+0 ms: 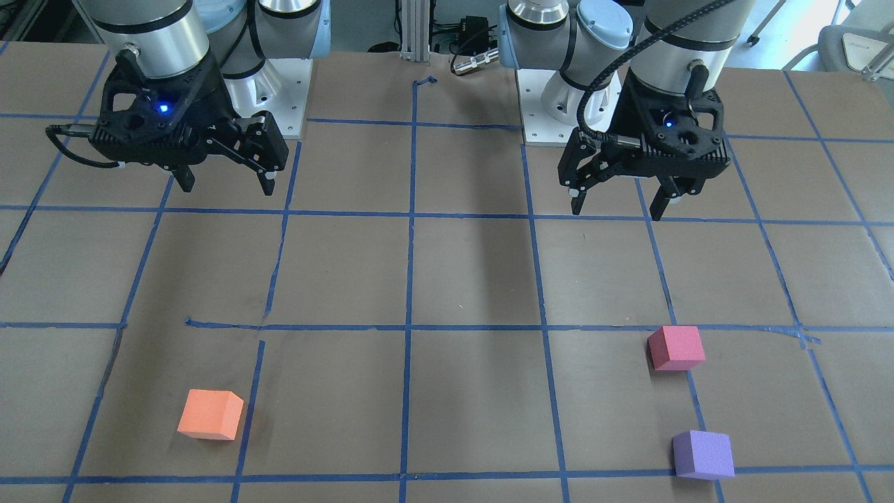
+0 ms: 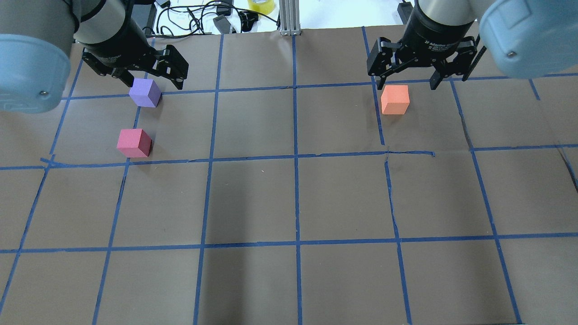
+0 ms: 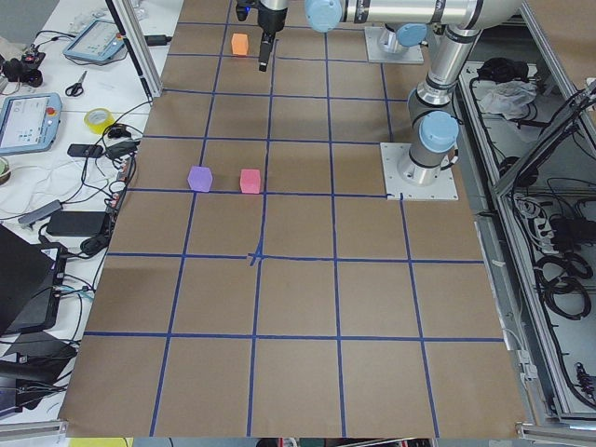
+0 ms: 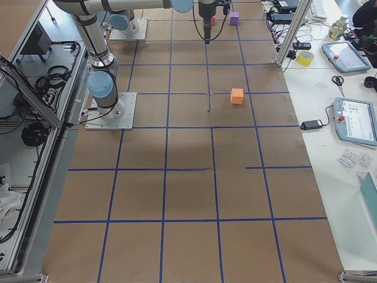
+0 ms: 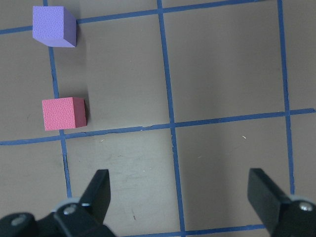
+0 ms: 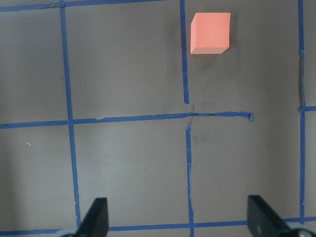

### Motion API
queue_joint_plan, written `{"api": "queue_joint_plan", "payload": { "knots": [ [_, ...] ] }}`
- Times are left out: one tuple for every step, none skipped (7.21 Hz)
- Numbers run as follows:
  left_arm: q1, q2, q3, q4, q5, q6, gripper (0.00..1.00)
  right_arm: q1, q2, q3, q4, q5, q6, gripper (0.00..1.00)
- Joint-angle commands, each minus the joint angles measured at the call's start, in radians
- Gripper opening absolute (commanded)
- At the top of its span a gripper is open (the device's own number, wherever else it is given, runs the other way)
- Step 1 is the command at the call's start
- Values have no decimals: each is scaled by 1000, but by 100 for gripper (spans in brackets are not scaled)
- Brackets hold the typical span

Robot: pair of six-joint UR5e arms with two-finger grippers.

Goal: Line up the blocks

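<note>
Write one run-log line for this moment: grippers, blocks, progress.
left gripper open, empty | right gripper open, empty | orange block right side | red block, purple block left side | line not made

Silver arms, pale-blue joint caps, black cabled end effectors.

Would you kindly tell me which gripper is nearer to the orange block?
Right. The right gripper hangs open on the robot's side of the orange block; the left gripper hangs far to the other side, by the pinkish-red block and purple block.
</note>
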Motion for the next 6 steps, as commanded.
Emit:
{"api": "queue_joint_plan", "payload": {
  "knots": [
    [0,-22,10,1,0,-16,100,0,1,2,-1,0,0,100],
    [0,-21,11,1,0,-22,100,0,1,2,0,0,0,100],
    [0,-16,7,1,1,-18,100,0,3,2,3,-1,0,100],
    [0,-13,8,1,0,-18,100,0,1,2,3,-1,-1,100],
    [2,-16,11,1,-2,-16,100,-2,3,2,3,-1,0,100],
    [3,-16,13,1,-3,-15,100,-3,3,2,6,-1,-1,100]
  ]
}}
